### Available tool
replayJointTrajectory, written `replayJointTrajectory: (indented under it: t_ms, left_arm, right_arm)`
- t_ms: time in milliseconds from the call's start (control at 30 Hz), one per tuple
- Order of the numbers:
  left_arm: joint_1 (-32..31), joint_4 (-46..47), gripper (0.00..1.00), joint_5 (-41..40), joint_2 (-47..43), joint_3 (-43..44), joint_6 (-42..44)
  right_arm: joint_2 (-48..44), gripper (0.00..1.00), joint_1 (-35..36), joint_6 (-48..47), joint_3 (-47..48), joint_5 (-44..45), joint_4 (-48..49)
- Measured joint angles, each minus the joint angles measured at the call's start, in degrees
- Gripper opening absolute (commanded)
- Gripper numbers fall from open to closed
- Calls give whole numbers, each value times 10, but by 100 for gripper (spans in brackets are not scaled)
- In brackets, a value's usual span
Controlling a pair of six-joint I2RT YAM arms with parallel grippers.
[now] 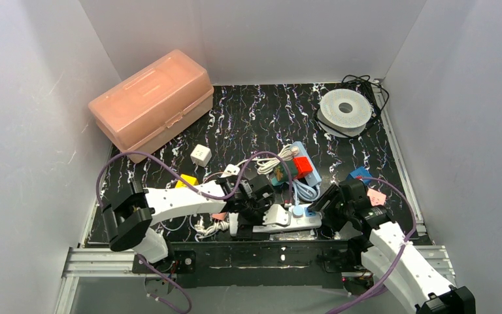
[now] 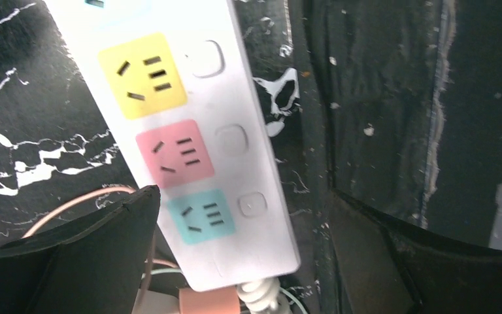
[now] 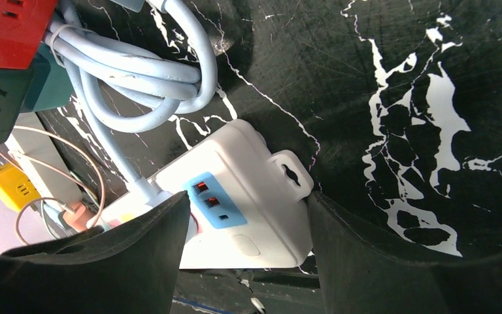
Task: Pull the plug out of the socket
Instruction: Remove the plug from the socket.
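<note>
Down at the table's [image 1: 261, 111] near edge lies the white strip [image 1: 286, 222], the pale-blue plug [image 3: 145, 191] seated in it. Over its cable end the left gripper [image 2: 248, 255] stands spread wide, 3 sockets [image 2: 173, 154] showing. At the USB end the right gripper [image 3: 245, 219] brackets the strip; whether it pinches, I cannot tell.

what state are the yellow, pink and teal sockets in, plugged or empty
Empty: the left wrist view shows bare slots in the yellow socket, pink socket and teal socket of the white strip.
</note>
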Motion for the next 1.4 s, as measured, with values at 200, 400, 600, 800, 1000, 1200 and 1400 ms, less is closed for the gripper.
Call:
replayJointTrajectory:
  t_ms: [200,400,600,800,1000,1200,1400]
  left_arm:
    - [0,68,98,-40,42,-6,12]
    - [-3,83,98,-57,61,-9,11]
    - [-16,85,98,-72,62,-9,-3]
    - [-15,71,77,-83,72,2,-18]
    - [32,7,34,-30,92,54,-84]
    - [59,-29,15,14,92,83,-118]
    - [66,-63,16,33,99,117,-145]
  right_arm:
    - [-28,72,1,2,0,0,-16]
    - [-38,68,1,6,0,-7,-22]
    - [-42,67,1,11,13,-16,-34]
    - [-65,68,1,10,22,-19,-51]
    - [-106,71,1,15,21,-21,-56]
    - [-124,74,2,17,18,-26,-70]
    - [-142,76,2,15,16,-30,-102]
